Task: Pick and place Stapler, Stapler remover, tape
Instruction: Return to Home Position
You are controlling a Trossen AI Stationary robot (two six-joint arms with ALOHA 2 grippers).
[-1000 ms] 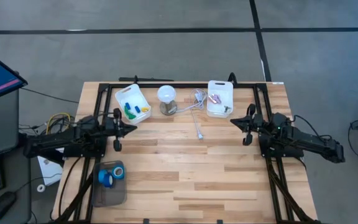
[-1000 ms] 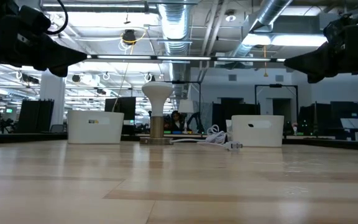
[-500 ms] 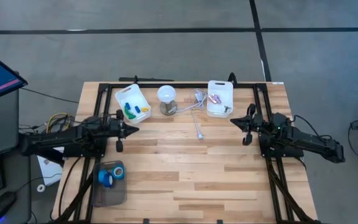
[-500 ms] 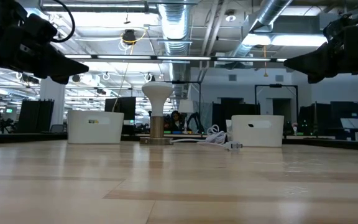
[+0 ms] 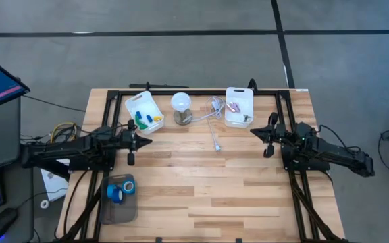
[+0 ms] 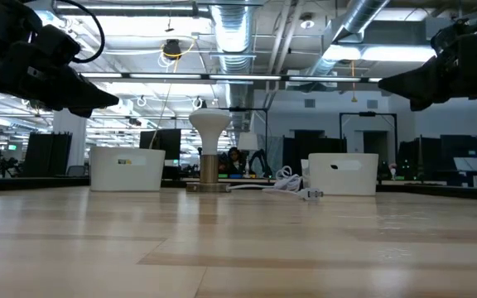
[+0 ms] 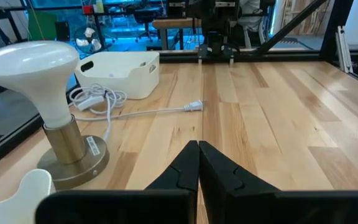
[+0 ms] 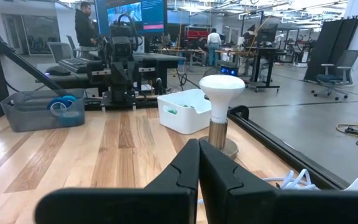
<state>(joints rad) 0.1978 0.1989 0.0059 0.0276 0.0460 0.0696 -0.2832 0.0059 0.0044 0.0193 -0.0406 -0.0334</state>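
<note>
The blue tape rolls (image 5: 121, 187) lie in a grey bin (image 5: 118, 210) near the table's left near corner; the right wrist view shows this tape (image 8: 61, 104) too. A white bin (image 5: 144, 111) holds small green, blue and yellow things; another white bin (image 5: 239, 106) holds pink and dark things. Which of these is the stapler or the remover cannot be told. My left gripper (image 5: 147, 141) hovers shut above the table, just on the near side of the left white bin. My right gripper (image 5: 252, 131) hovers shut near the right white bin.
A white lamp on a brass base (image 5: 181, 108) stands between the two white bins, and its white cable (image 5: 215, 131) trails toward the table's middle. Black frame rails (image 5: 286, 115) run along the far, left and right edges. Bare wood lies between the grippers and toward the near edge.
My left gripper has come down a little, staying shut. The right arm has kept still.
</note>
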